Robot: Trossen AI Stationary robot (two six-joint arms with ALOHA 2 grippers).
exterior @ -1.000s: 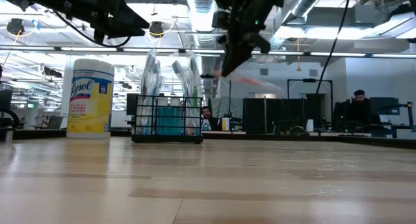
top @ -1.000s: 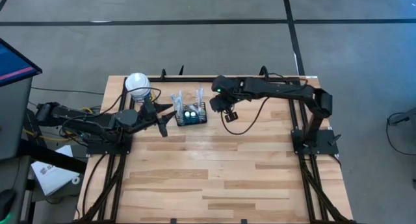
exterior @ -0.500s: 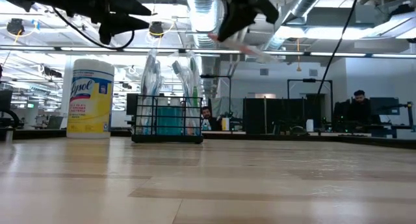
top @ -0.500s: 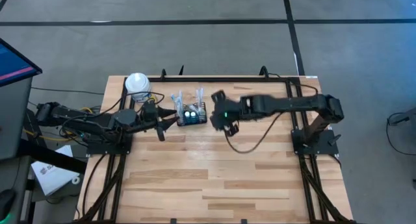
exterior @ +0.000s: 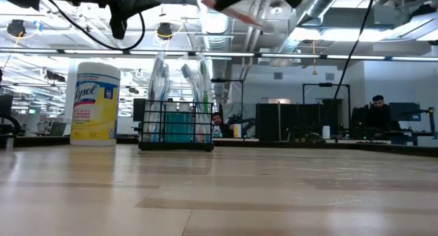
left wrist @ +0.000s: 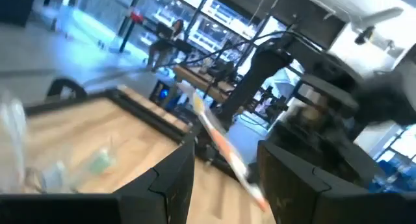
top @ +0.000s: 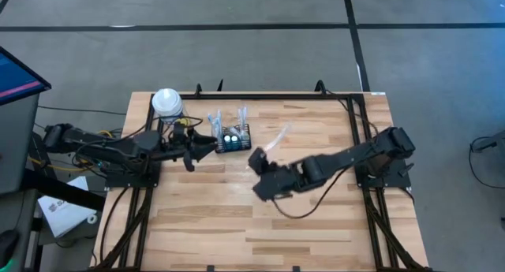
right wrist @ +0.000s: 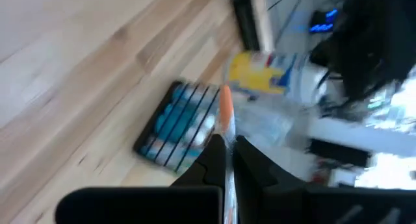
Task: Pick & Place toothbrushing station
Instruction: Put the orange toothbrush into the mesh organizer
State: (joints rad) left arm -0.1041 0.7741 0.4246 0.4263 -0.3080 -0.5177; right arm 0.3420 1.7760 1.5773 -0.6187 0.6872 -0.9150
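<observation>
Since a second ago my right arm has swung away from the far edge of the table [top: 237, 225] toward its middle, carrying a toothbrush [top: 274, 139] with it, and my left gripper has risen a little and shifted slightly toward the near edge. My right gripper [top: 260, 163] now hangs above the table just to the near right of the toothbrushing station [top: 233, 139], its jaws pressed together on the toothbrush, a white one with an orange part that shows in the right wrist view [right wrist: 225, 113] sticking out past my fingers [right wrist: 257, 165]. The low view catches that brush high up [exterior: 236, 11], well above the caddy.

My left gripper [top: 207, 146] hovers just beside the station's left end, jaws spread and holding nothing; in the left wrist view my two fingers [left wrist: 172, 182] stand apart with the toothbrush [left wrist: 221, 146] visible beyond them.

The toothbrushing station stands upright on the far part of the table [exterior: 176, 126], with wrapped brushes poking up out of it. A yellow canister with a white lid [top: 166, 102] stands near it, to its left and a little farther back.
</observation>
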